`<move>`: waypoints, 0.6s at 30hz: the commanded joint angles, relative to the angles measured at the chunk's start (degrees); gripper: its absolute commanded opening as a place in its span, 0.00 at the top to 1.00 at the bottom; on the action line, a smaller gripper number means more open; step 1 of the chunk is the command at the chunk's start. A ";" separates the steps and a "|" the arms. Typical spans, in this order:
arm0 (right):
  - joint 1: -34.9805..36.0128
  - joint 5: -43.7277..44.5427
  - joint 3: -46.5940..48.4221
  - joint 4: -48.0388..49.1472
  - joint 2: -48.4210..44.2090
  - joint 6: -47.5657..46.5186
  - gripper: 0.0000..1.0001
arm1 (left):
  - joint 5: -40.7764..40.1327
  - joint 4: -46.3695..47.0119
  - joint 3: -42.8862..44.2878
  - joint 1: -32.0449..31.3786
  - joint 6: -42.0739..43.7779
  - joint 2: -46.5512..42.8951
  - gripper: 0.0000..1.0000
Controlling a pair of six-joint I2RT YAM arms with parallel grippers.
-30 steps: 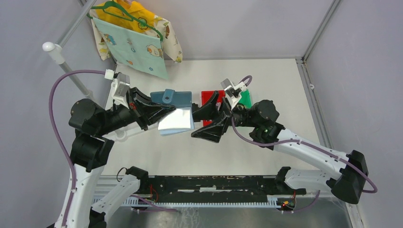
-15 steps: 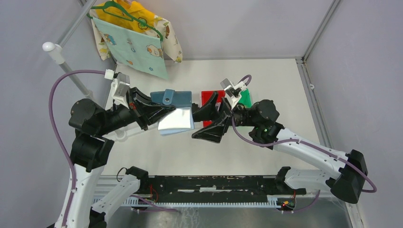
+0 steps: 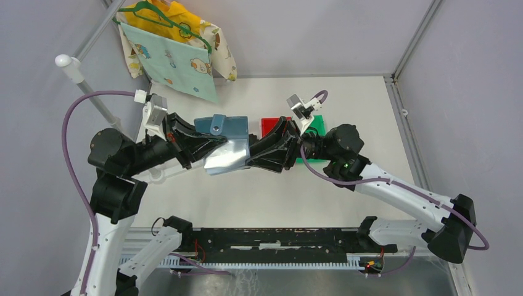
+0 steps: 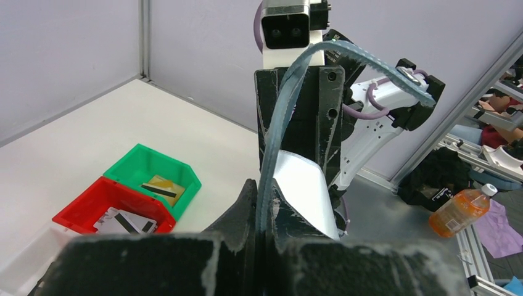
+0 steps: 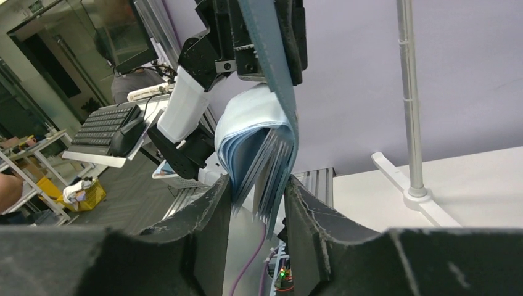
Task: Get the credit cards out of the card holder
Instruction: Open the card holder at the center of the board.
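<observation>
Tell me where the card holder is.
In the top view the card holder is held above the table, left of the red bin, pinched by the left gripper, its sleeves flanked by the right gripper.

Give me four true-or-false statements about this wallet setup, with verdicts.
1. The left tool grips the wallet. True.
2. The green bin is empty. False: a gold card lies in it.
3. The red bin holds cards. True.
4. The right tool reaches into the red bin. False: it straddles the wallet's hanging sleeves.
</observation>
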 commanded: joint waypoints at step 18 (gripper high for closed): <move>2.69 9.93 4.47 4.24 0.65 0.95 0.99 | 1.98 3.44 2.29 -0.02 -7.26 1.05 0.79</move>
